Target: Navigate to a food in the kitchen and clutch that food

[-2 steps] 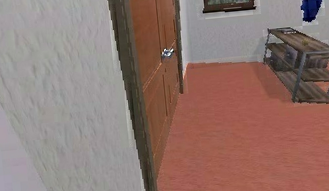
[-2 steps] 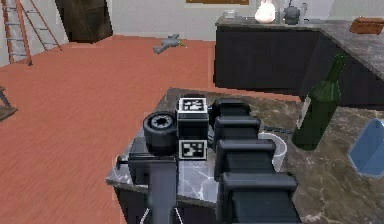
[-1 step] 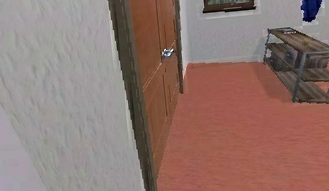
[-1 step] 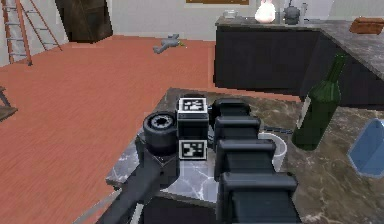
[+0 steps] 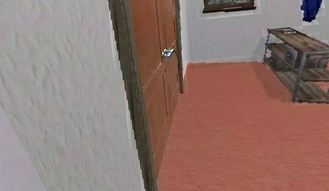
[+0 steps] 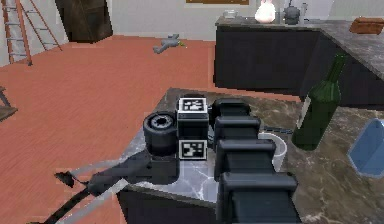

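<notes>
The arm (image 6: 250, 170) lay across the marble countertop (image 6: 330, 180), and the two white squares (image 6: 192, 105) at its end carried black marks, patterns rather than words. Left of them sat the gripper (image 6: 110, 178), its far end past the counter's edge, and it was too murky to tell whether it held anything. A green bottle (image 6: 322, 100) stood upright just right of the arm, with a pale blue thing (image 6: 368, 148) beyond. On the dark back counter (image 6: 265, 60) sat a kettle shape (image 6: 290, 14) and a pale glowing shape (image 6: 265, 12); whether either was food could not be told. Red floor (image 6: 90, 90) ran open to a ladder (image 6: 18, 35). Ahead, a grey wall (image 5: 52, 94) crowded the forward view's left with a brown door (image 5: 155, 74) beside it, and open floor reached a low shelf (image 5: 308, 65).
</notes>
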